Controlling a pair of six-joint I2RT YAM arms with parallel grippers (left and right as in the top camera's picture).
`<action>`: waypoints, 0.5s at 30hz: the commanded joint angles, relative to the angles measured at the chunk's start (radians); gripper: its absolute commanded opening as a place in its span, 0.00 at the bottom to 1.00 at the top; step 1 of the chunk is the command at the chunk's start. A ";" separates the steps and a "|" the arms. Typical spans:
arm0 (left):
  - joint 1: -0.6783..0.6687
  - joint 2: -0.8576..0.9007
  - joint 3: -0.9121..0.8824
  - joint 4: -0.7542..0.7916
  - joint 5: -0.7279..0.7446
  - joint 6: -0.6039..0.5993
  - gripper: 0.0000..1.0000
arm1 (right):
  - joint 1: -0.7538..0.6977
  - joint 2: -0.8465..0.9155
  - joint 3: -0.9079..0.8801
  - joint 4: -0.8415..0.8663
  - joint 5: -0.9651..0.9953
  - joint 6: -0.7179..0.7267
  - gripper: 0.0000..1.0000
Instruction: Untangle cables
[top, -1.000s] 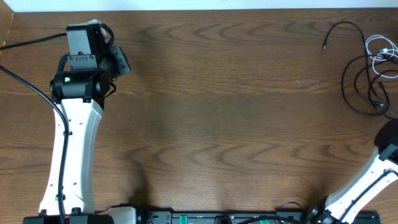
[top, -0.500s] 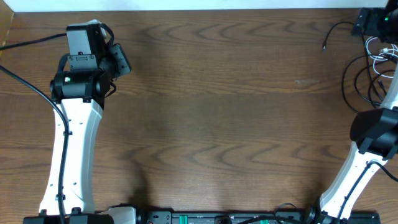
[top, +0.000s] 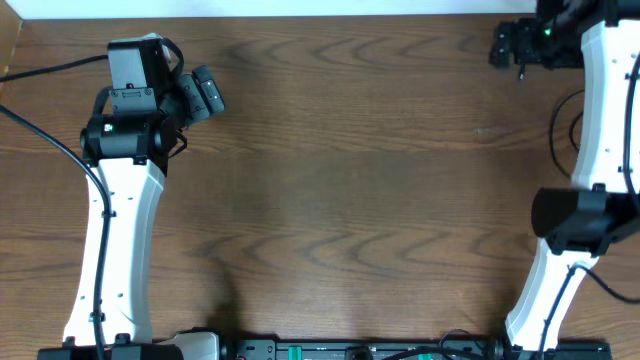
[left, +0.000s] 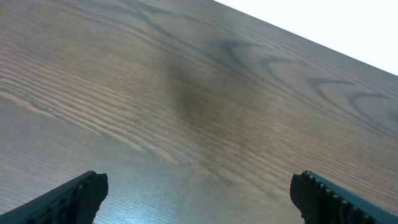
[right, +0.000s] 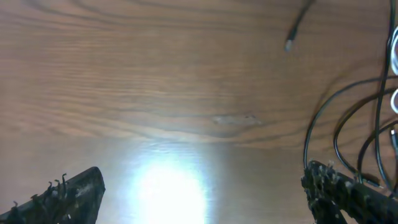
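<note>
The black cable (right: 323, 118) lies in loose loops at the back right of the table. Its small plug end (right: 290, 43) points away from the loops. A white cable (right: 393, 50) shows only at the right edge of the right wrist view. From overhead, my right arm covers most of the pile, and one black loop (top: 554, 130) sticks out on its left. My right gripper (top: 497, 45) hangs open just left of the pile, with bare wood between its fingers (right: 348, 193). My left gripper (top: 212, 90) is open and empty at the far left, and its wrist view shows only wood between the fingers (left: 74, 199).
The table's back edge (top: 330, 14) meets a white wall close behind both grippers. The arms' own thick black wires (top: 50, 140) run along the left arm. Bright glare (right: 168, 186) sits on the wood under the right gripper.
The left gripper has opened wide without moving from its spot. The right arm has swung up along the right side over the cable pile, bringing its open gripper to the back right.
</note>
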 joint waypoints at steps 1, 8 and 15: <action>0.005 0.013 -0.001 -0.004 -0.005 0.002 0.99 | 0.043 -0.152 0.008 -0.023 -0.008 -0.013 0.99; 0.005 0.013 0.000 -0.004 -0.005 0.002 0.99 | 0.058 -0.260 0.008 -0.053 -0.006 -0.013 0.99; 0.005 0.013 0.000 -0.004 -0.005 0.002 1.00 | 0.055 -0.270 0.008 -0.084 0.040 -0.013 0.99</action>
